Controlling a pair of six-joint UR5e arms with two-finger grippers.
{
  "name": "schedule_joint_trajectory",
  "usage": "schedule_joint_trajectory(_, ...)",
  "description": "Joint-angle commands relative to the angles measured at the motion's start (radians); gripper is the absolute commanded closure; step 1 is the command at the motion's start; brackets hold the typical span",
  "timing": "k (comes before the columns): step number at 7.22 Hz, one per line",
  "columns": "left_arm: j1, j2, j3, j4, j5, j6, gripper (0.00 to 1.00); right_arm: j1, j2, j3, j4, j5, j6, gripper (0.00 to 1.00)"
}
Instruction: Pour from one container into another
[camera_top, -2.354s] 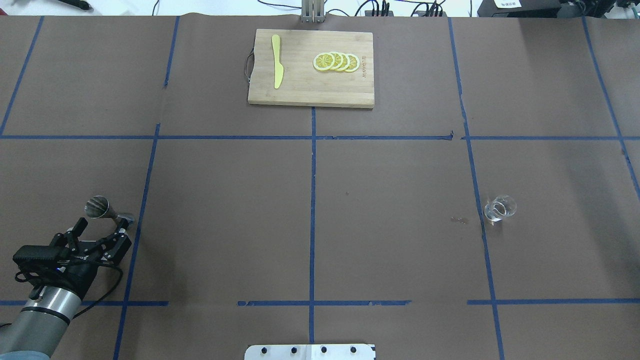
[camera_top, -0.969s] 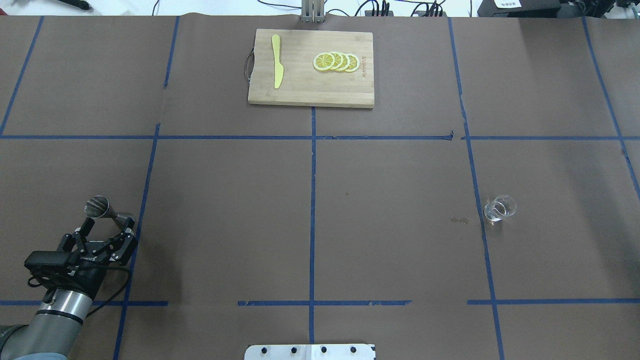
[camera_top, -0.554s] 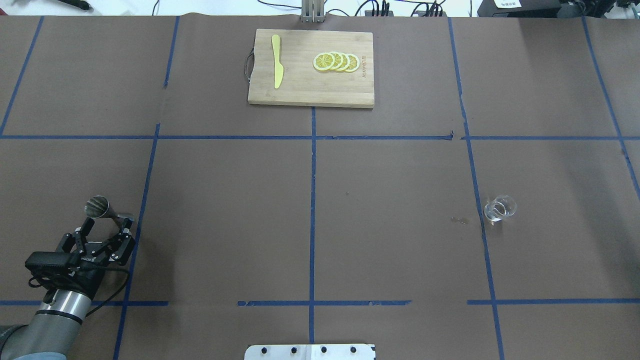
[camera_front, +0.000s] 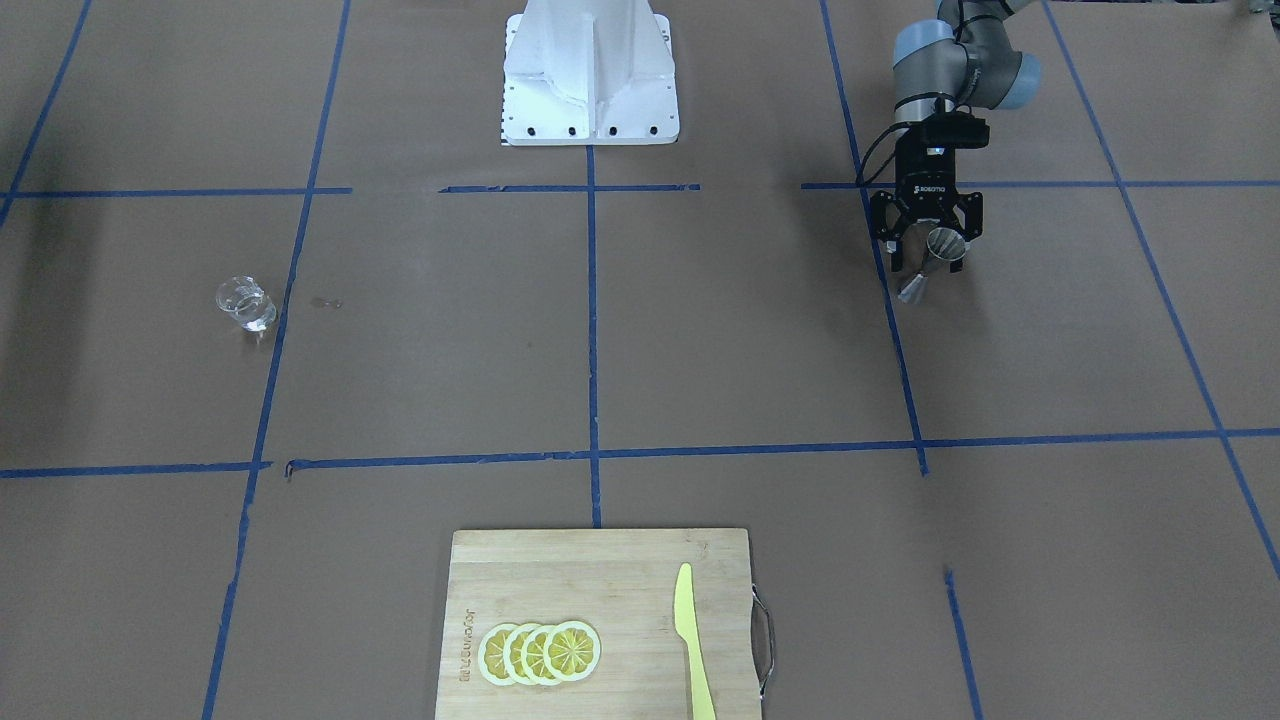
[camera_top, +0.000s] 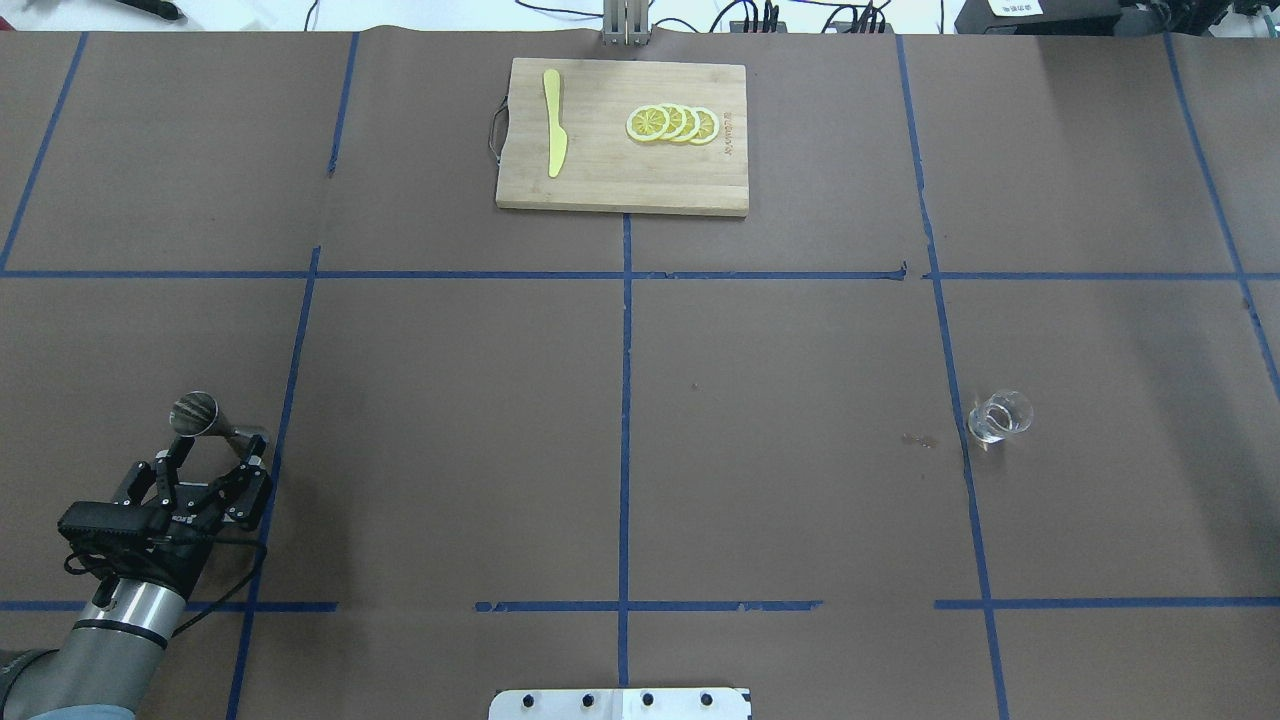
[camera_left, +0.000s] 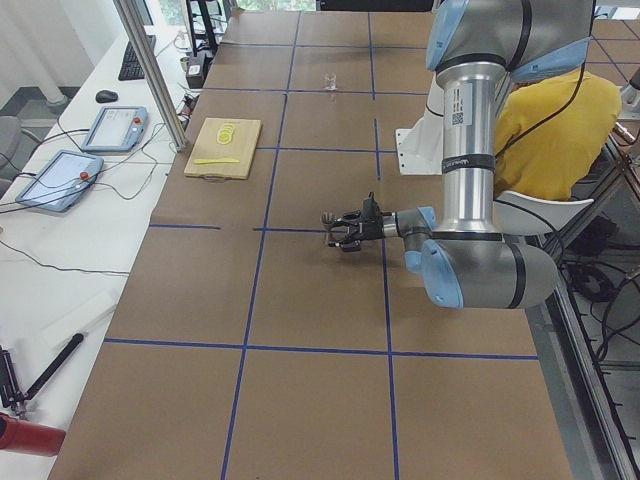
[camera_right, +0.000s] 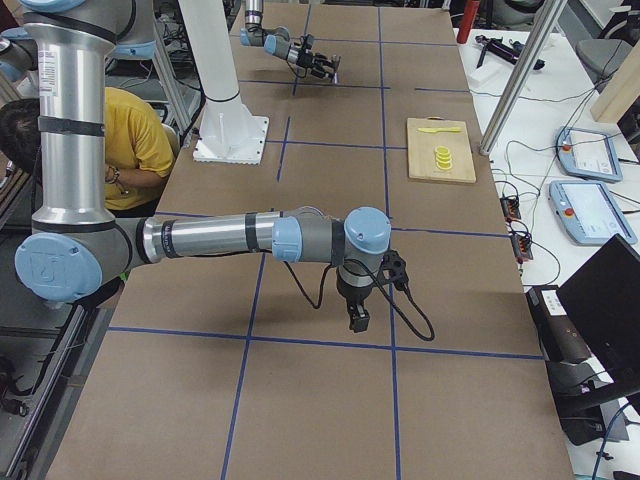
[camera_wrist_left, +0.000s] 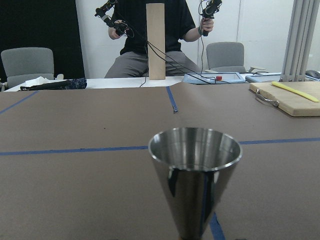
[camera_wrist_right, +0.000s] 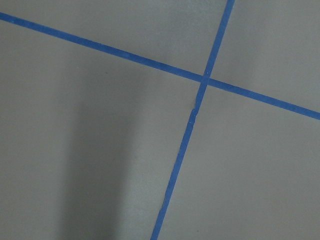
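While left end effector (camera_top: 212, 458) gapes around steel jigger (camera_wrist_left: 195, 170), glass cup (camera_top: 998, 417) well apart, right end effector (camera_right: 357, 322) spread unclear.

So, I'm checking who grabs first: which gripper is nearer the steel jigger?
Left. The left gripper sits open right at the steel jigger; the right gripper hangs far away on the robot's other side.

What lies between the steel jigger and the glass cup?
Nothing stands there. In the overhead view the stretch from the jigger to the glass cup is bare brown paper crossed by blue tape lines, with a small stain near the cup.
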Motion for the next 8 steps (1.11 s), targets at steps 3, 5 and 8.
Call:
schedule_joint_trajectory(3, 0.002, -0.02, 0.01, -0.024, -0.002, 0.01, 0.17, 0.0, 0.001, -0.001, 0.001, 0.0, 0.001, 0.0)
schedule_joint_trajectory(5, 0.002, -0.017, 0.012, -0.04, -0.003, 0.012, 0.17, 0.0, 0.001, 0.001, 0.001, 0.0, 0.0, 0.0)
schedule_joint_trajectory(8, 0.002, -0.016, 0.013, -0.04, -0.003, 0.012, 0.27, 0.0, 0.001, 0.001, 0.001, 0.0, -0.002, 0.0)
